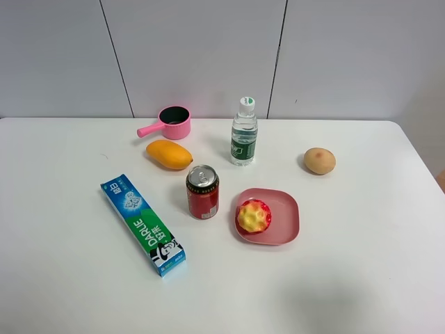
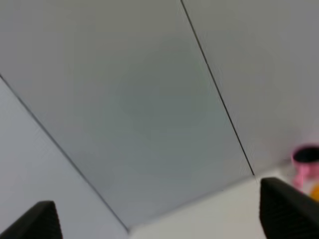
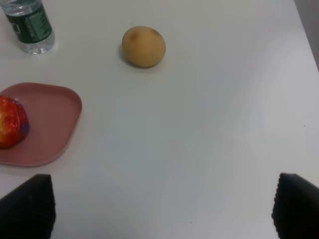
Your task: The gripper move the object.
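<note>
The object, a small bumpy red and yellow ball (image 1: 253,216), lies on the left part of a pink plate (image 1: 285,219) near the table's middle. The right wrist view shows the ball (image 3: 11,122), with a bit of blue, at the picture's edge on the plate (image 3: 50,129). My right gripper (image 3: 162,209) is open and empty, above bare table to the right of the plate. My left gripper (image 2: 159,219) is open and empty, facing the wall beyond the table's far edge. Neither gripper shows in the exterior view.
A red can (image 1: 202,192) stands just left of the plate. A water bottle (image 1: 244,132), a mango (image 1: 169,154), a pink pot (image 1: 172,122), a brown potato (image 1: 319,161) and a toothpaste box (image 1: 142,224) also lie on the white table (image 1: 361,278).
</note>
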Controlling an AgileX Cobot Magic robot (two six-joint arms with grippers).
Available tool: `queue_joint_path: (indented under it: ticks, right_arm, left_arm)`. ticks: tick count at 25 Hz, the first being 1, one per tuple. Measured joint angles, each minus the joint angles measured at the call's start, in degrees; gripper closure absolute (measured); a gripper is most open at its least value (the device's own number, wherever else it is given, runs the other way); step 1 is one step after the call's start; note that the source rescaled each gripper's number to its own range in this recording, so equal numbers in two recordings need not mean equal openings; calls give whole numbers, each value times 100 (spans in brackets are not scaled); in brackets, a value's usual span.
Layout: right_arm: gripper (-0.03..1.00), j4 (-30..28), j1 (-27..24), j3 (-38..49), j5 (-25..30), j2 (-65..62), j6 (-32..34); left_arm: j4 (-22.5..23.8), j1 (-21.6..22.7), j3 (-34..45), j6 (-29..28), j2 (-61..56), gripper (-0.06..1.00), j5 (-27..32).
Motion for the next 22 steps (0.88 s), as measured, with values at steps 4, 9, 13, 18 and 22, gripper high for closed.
queue_joint_path:
  ticks: [4,9,13,18,22]
  right_arm:
    - [-3,0,0,0,0,0,0]
    - [-3,0,0,0,0,0,0]
    - [-3,0,0,0,0,0,0]
    - [-3,0,0,0,0,0,0]
    - [-3,0,0,0,0,0,0]
  left_arm:
    - [-759,1136,1567,-450,-745,17,-6]
    - [-853,2152,3550,-1243,-1902,17,-557]
    - [-880,2577,4543,-1795,-2529,17,-709]
    - [-1086,2670,5233,-2150,-2567,17,-718]
    - [-1198,2670,5410,-2161,-2567,17,-844]
